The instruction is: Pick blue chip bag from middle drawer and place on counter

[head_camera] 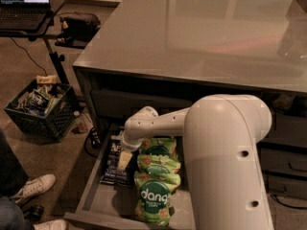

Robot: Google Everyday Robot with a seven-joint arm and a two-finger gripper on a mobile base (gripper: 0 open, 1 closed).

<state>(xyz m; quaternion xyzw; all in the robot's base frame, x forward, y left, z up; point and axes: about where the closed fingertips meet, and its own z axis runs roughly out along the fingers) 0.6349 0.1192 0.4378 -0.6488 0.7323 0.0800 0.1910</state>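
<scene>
The cream gripper [124, 160] is seen over the dark navy, white-lettered blue chip bag [111, 170] in the plain grey middle drawer [103, 206], beside green "dang" bags [154, 195]; the counter [192, 37] is glossy grey.

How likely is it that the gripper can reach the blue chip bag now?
Probably yes: the gripper is right over the blue chip bag in the open middle drawer; the green bags lie beside it, not on it.
</scene>
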